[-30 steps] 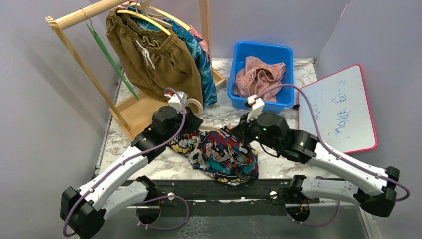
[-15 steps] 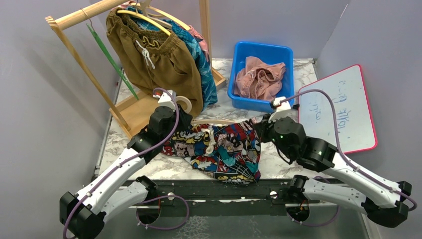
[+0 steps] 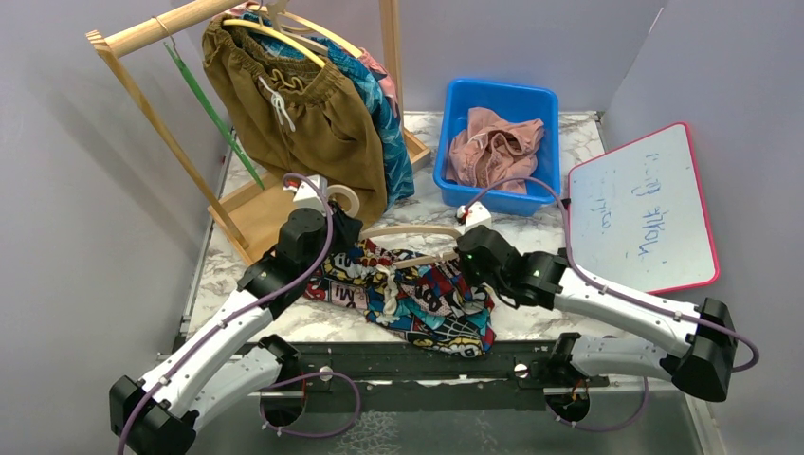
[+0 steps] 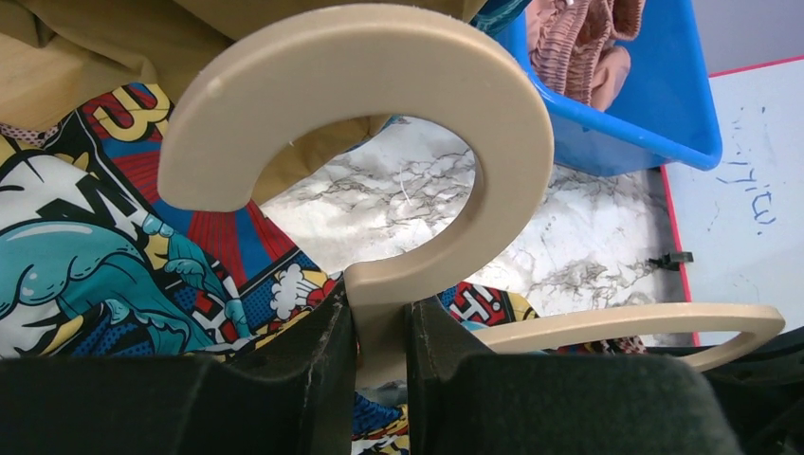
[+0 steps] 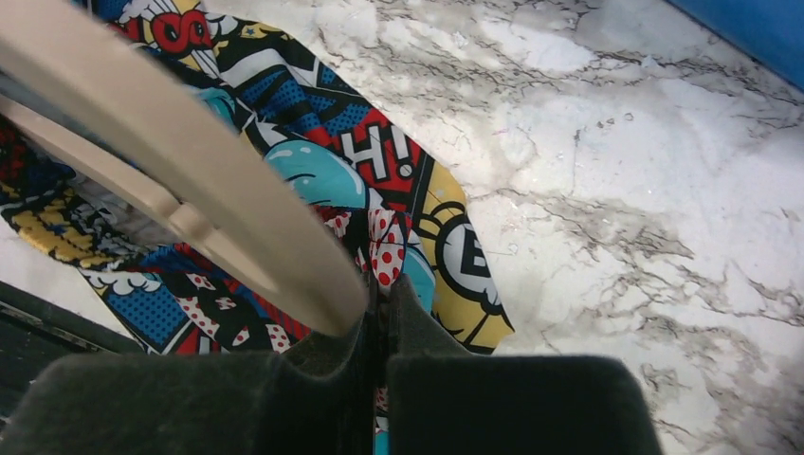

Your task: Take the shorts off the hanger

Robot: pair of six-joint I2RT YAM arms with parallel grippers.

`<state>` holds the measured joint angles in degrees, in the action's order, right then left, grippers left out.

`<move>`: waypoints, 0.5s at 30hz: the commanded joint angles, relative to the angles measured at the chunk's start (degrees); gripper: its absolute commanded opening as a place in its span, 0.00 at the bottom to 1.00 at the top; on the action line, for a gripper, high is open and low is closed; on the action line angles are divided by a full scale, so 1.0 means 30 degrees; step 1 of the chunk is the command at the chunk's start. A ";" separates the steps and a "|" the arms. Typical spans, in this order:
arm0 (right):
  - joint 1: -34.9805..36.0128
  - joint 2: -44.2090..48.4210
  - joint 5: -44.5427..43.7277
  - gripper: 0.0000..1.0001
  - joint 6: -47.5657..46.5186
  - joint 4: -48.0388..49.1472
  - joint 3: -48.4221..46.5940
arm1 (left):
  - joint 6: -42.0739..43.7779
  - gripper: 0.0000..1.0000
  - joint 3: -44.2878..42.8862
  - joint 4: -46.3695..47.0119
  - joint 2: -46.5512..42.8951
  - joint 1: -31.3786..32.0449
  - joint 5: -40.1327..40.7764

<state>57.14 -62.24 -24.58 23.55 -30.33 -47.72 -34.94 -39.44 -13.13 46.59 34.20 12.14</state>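
Note:
The comic-print shorts (image 3: 422,303) lie crumpled on the marble table, still draped over part of a beige hanger (image 3: 408,230). My left gripper (image 3: 334,220) is shut on the hanger's neck just below its big hook (image 4: 493,123), the neck pinched between both fingers (image 4: 379,322). One bare hanger arm (image 4: 654,320) reaches right over the shorts (image 4: 95,256). My right gripper (image 3: 466,256) is shut on a fold of the shorts (image 5: 313,171), right beside the hanger arm (image 5: 190,180); its jaws (image 5: 382,303) meet on the fabric.
A wooden rack (image 3: 275,204) at the back left carries olive-brown shorts (image 3: 303,114), teal shorts (image 3: 389,123) and a bare green hanger (image 3: 213,114). A blue bin (image 3: 453,114) holds dusty pink shorts (image 3: 493,142). A whiteboard (image 3: 645,204) lies at the right.
My right gripper swung right with the fabric, then came back left over the shorts. The left gripper drew the hanger slightly back and left, baring more of the hanger's arm.

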 commanded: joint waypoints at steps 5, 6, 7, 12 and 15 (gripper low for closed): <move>-0.0053 0.0431 0.2283 0.12 -0.1123 0.1182 -0.0758 | -0.0207 0.00 0.0161 0.0571 0.0149 -0.0072 -0.0096; -0.0066 0.0753 0.2576 0.16 -0.1432 0.1215 -0.0736 | -0.0192 0.00 0.0156 0.0530 0.0108 -0.0066 -0.0005; -0.0057 0.1097 0.2708 0.22 -0.1507 0.1127 -0.0758 | -0.0153 0.00 0.0119 0.0503 0.0114 -0.0072 0.0047; -0.0072 0.2904 0.4790 0.59 -0.2728 0.1894 -0.0161 | 0.0022 0.00 0.0051 0.0415 0.0032 -0.0078 0.0170; -0.0059 0.3338 0.5808 0.66 -0.3332 0.2240 0.0163 | 0.0344 0.00 0.0051 0.0441 -0.0133 -0.0088 -0.0012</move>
<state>57.04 -54.17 -13.76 17.56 -27.22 -47.72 -35.09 -38.85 -13.04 47.51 34.20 12.08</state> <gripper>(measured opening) 0.633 0.220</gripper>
